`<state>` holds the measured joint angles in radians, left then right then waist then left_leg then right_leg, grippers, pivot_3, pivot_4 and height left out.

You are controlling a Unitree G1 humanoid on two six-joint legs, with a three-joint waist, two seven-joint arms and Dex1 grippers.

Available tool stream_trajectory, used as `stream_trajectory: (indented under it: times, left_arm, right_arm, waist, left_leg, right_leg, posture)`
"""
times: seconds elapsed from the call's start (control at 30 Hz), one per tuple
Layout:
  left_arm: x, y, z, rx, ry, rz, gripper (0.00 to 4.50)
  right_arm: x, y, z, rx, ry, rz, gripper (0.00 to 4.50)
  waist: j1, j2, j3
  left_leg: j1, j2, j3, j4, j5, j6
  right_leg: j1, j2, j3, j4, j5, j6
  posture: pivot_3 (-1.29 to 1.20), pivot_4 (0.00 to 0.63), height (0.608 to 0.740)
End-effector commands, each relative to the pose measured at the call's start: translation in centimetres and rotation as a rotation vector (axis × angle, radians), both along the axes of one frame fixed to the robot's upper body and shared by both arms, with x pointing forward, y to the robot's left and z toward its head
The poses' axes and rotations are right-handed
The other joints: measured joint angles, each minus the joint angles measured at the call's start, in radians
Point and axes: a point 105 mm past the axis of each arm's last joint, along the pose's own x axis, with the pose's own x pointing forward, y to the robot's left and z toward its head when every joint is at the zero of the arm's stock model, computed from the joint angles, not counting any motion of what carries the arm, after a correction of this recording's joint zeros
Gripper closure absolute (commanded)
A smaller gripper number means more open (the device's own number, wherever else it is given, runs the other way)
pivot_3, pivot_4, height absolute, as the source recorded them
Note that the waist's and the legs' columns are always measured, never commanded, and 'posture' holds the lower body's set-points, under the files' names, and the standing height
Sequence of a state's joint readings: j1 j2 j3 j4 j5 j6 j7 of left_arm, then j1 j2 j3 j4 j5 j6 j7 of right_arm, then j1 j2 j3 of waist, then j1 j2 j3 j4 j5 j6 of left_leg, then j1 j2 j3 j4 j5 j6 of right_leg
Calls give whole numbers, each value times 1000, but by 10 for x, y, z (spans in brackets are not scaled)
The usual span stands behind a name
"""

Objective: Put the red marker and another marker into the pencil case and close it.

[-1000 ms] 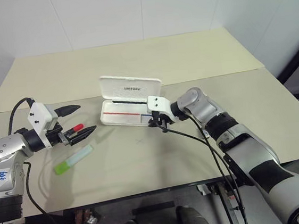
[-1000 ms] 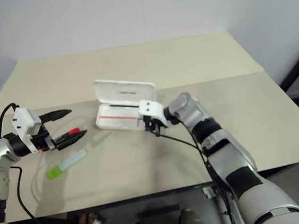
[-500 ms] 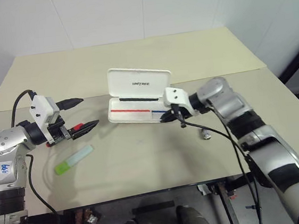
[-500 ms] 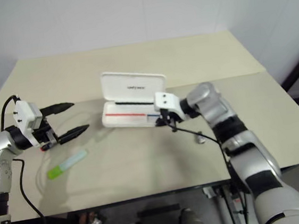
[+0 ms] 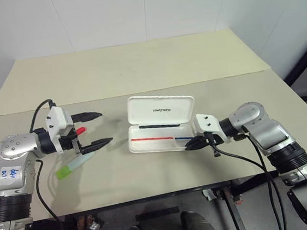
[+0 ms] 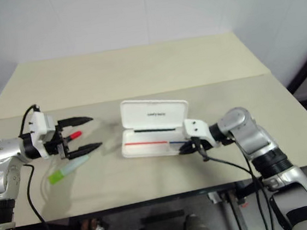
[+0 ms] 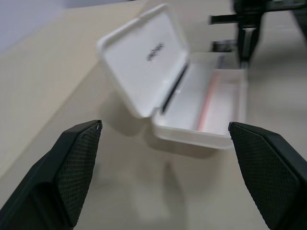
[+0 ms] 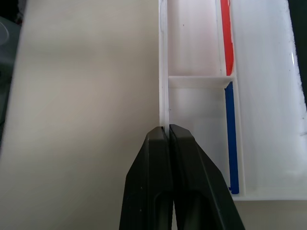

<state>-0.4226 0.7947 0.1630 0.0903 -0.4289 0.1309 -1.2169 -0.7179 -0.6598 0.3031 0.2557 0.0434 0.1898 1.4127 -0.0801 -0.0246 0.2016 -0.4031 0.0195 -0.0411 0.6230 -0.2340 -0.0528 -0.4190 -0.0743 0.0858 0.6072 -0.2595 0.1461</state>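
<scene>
Fingers of your left gripper (image 5: 93,129) stand wide apart with nothing between them, and that is the arm to use: the slim dark marker with the bright red end (image 5: 80,132) lies on the pale bench (image 5: 137,67) just behind those tips, close against the wrist block. The stubby pale-green translucent highlighter (image 5: 75,164) lies just below and beside them, its long axis running slantwise from the near left toward the fingers. The flat white hard-plastic pencil case (image 5: 159,144) sits open between your two arms, lid standing up at the back, tray bare of markers. Your right gripper (image 5: 194,145) has its fingers pressed together, their tips pinching the near wall of the tray at its right end. Both markers lie well apart from that arm.
</scene>
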Motion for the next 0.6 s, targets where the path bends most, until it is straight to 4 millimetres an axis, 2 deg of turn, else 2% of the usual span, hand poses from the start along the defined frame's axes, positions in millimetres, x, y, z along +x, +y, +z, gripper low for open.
stream_trajectory:
  times: [0.03,0.2,0.37,0.6]
  left_arm:
    - [-9,-5,1,43,2,-67,0]
    - [-10,-6,-5,75,1,-77,0]
    - [-9,-10,-5,74,-5,-83,0]
    - [-7,-10,-5,68,-13,-77,0]
  right_arm:
    - [11,1,16,19,-96,18,4480]
    - [15,4,12,-16,-121,80,4480]
    - [9,12,10,-28,-105,151,4480]
    - [7,18,8,-38,-92,161,4480]
  waist:
    - [-1,0,0]
    - [0,0,0]
    - [0,0,0]
    - [0,0,0]
  left_leg:
    - [0,0,0,0,0,0]
    - [0,0,0,0,0,0]
    - [0,0,0,0,0,0]
    - [0,0,0,0,0,0]
  right_leg:
    - [0,0,0,0,0,0]
    - [0,0,0,0,0,0]
    - [0,0,0,0,0,0]
    - [0,0,0,1,0,0]
  posture:
    - [0,150,740]
    - [0,150,740]
    - [0,150,740]
    - [0,150,740]
